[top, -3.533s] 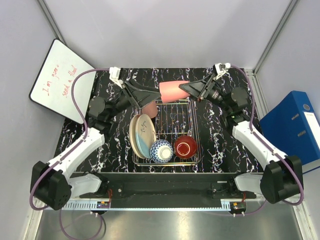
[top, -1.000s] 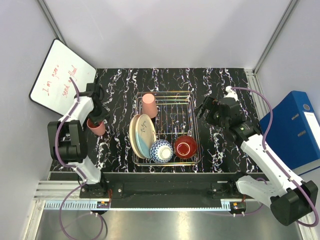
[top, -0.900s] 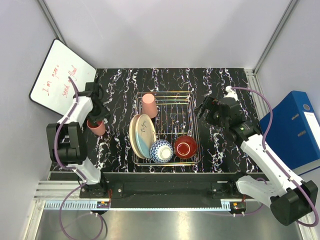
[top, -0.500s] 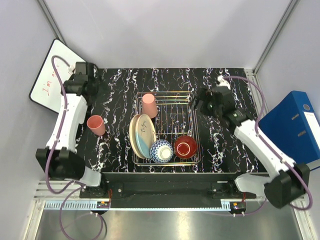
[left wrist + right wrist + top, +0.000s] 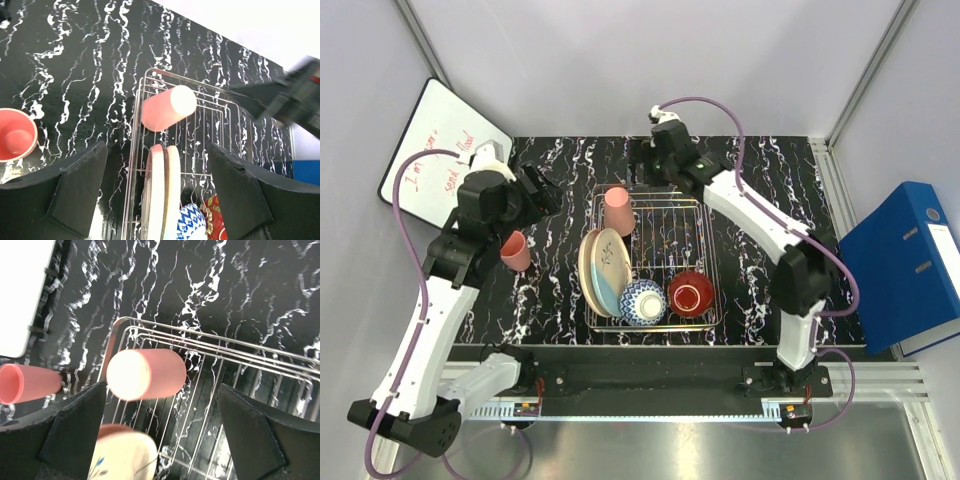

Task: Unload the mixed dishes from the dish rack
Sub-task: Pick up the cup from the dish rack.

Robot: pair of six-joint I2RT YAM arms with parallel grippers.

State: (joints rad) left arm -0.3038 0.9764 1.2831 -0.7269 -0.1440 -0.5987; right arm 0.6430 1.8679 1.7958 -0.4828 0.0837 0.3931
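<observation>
A rectangular silver wire dish rack (image 5: pixel 708 262) on the black, white-veined table (image 5: pixel 770 200) is loaded with five dishes. One salmon-pink tumbler (image 5: pixel 617 210) is stood closed end up in the rack's far-left corner. Two cream plates (image 5: pixel 600 272) are propped on edge along its left side. A blue-white patterned bowl (image 5: pixel 643 302) and a glossy red bowl (image 5: pixel 691 293) are set side by side at its near edge.

A second salmon-pink tumbler (image 5: pixel 515 250) is placed mouth up on the table, left of the rack and apart from it. That makes two tumblers, two plates and two bowls.

The left gripper (image 5: pixel 157 160), left of the rack, is spread wide with nothing held. The right gripper (image 5: pixel 161 386), above the rack's far-left corner, is likewise wide open and empty.

Both bowls are seen whole only from above. In the left wrist view only their far rims are caught, and the outer tumbler's hollow is revealed.
</observation>
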